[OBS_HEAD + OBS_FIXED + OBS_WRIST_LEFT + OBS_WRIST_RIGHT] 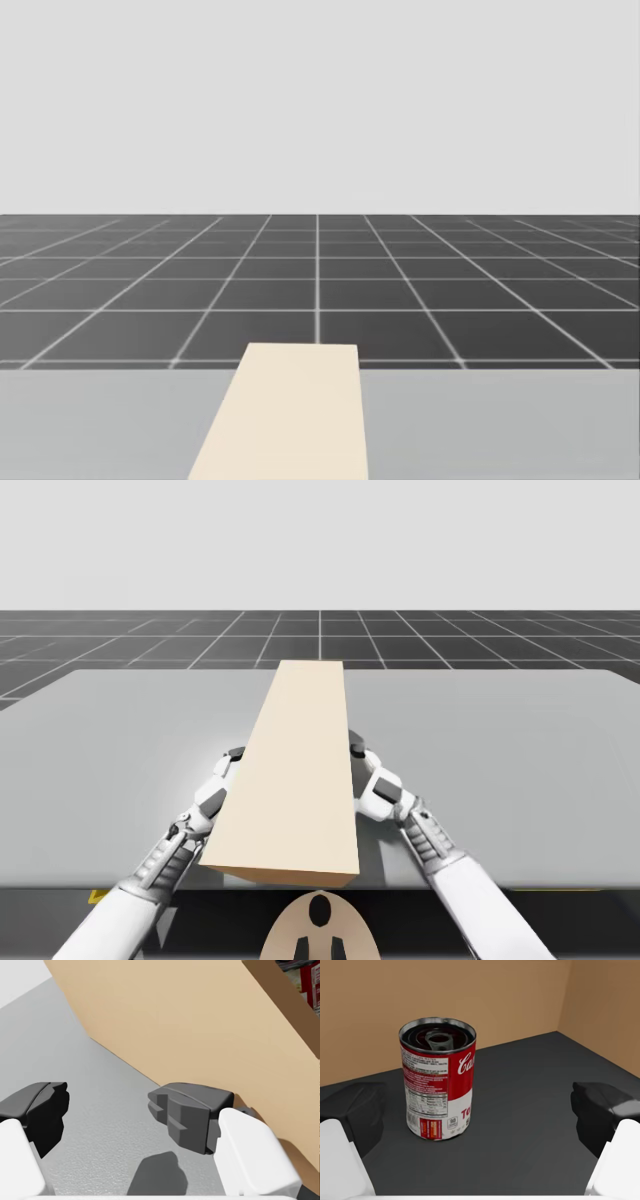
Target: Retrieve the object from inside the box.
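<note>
Box [290, 780] mid-table [520, 760], between my arms. Left gripper [107, 1107]: fingers wide, nothing between them, over bare table, one finger just beside box's outer wall. Right gripper [477, 1110]: fingers wide, reaching inside box. Red-and-white can [437, 1080] upright on box's dark floor, just ahead of right gripper, neither finger touching it; tan walls behind.

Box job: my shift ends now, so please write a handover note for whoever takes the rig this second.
Left pincer: open, empty, beside the outer wall of the box.
Right pincer: open, inside the box; the red and white can stands upright just ahead of it, untouched.
Done: right pincer is in at the can.
Left: shut on the can, lift it out of the box.
</note>
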`<state>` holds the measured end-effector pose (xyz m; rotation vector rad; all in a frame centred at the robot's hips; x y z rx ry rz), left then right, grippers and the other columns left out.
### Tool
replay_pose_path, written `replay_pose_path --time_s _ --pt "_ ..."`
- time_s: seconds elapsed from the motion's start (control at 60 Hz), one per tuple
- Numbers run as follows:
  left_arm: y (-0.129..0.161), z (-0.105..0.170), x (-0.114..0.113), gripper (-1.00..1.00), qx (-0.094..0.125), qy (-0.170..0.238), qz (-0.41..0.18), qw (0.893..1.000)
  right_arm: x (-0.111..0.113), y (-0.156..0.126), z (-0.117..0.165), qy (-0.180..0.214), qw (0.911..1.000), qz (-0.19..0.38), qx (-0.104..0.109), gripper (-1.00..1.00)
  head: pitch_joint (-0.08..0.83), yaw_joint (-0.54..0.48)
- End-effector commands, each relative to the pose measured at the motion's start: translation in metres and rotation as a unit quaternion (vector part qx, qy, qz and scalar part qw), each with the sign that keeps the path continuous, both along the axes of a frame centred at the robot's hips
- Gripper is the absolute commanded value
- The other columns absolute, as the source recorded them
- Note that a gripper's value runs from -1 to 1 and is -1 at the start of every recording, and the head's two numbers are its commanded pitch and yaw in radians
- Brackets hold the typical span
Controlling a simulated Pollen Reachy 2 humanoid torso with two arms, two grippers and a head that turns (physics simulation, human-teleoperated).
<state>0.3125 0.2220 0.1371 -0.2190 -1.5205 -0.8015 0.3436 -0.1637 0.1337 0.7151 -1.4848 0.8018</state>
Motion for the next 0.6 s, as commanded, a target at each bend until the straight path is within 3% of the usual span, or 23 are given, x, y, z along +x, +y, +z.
replay_pose_path --time_s 0.017,0.133,0.233,0.567,0.583,0.6 --pt "-0.024 -0.001 -0.005 -1.00 -0.018 0.000 -0.047 0.999 0.018 0.031 -0.010 0.013 0.9988 0.047 -0.009 -1.00 0.033 -0.01" --pt "-0.023 0.000 -0.005 -1.00 -0.019 -0.002 -0.048 0.999 0.020 0.056 -0.012 0.007 0.9959 0.087 -0.022 -1.00 0.035 0.00" --pt "-0.023 0.000 -0.006 -1.00 -0.016 -0.003 -0.049 0.999 0.021 0.072 -0.008 -0.001 0.9933 0.114 -0.018 -1.00 0.038 0.00" --pt "-0.023 -0.001 -0.007 -1.00 -0.010 -0.005 -0.050 0.999 0.027 0.086 -0.008 -0.012 0.9909 0.132 -0.020 -1.00 0.045 -0.01" --pt "-0.023 -0.001 -0.007 -1.00 -0.010 -0.005 -0.050 0.999 0.028 0.086 -0.008 -0.011 0.9917 0.127 -0.018 -0.91 0.045 -0.01" --pt "-0.023 -0.002 -0.007 -1.00 -0.010 -0.004 -0.049 0.999 0.029 0.086 -0.009 -0.007 0.9925 0.122 -0.014 -0.27 0.044 -0.01"
